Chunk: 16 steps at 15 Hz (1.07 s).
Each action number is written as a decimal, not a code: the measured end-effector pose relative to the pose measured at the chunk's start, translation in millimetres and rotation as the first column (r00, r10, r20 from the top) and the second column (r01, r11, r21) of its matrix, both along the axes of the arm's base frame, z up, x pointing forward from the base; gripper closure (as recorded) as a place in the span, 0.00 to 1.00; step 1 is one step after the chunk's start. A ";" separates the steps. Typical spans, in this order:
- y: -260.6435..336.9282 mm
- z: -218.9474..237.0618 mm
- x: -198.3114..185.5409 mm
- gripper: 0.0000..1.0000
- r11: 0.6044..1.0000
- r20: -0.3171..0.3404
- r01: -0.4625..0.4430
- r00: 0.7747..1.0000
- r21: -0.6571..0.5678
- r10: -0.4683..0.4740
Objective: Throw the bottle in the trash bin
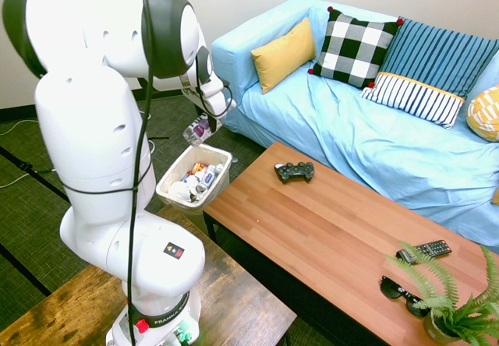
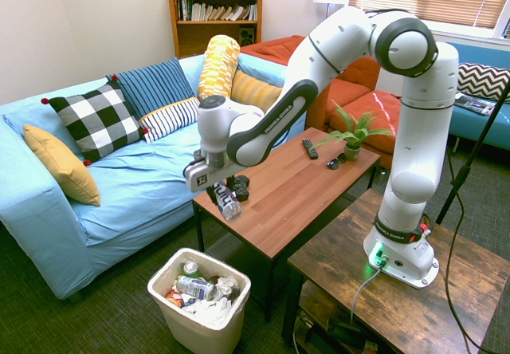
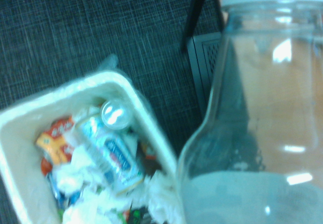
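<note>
A light-blue sofa [image 1: 327,112] stands behind the wooden coffee table [image 1: 304,221] on dark carpet [image 2: 143,286]; the trash bin [image 2: 199,322] sits near the table's end. The gripper [image 2: 219,194] has its fingers closed on the bottle [image 2: 227,204], above the floor near the bin.

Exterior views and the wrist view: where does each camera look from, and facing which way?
First exterior: above and behind the arm, facing the blue sofa; most of the arm shows.
Second exterior: opposite side, looking down across the coffee table; arm enters from the right.
Wrist: on the wrist, facing down at the trash bin; no arm visible.
All three share bin and bottle.
</note>
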<state>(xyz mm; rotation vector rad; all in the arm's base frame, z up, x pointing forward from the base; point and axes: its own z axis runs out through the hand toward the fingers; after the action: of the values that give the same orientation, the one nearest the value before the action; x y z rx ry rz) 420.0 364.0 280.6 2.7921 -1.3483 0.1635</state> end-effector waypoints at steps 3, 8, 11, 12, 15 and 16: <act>53.4 -65.5 -7.5 1.00 0.998 -0.038 -0.032 0.999 -0.051 0.030; 81.5 -136.8 -5.4 0.00 0.994 -0.076 -0.043 0.996 -0.103 0.036; 79.8 -138.0 0.3 0.00 0.995 -0.083 -0.034 0.996 -0.098 0.026; 78.7 -138.3 1.1 0.00 0.995 -0.084 -0.034 0.996 -0.099 0.026; 73.8 -142.3 -0.2 0.00 0.995 -0.097 -0.034 0.995 -0.097 0.024; 71.8 -144.1 -1.6 0.00 0.995 -0.098 -0.034 0.995 -0.097 0.024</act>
<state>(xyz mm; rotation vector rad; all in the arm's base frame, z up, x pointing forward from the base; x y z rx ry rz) 418.4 435.8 136.5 2.7015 -1.2436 0.0913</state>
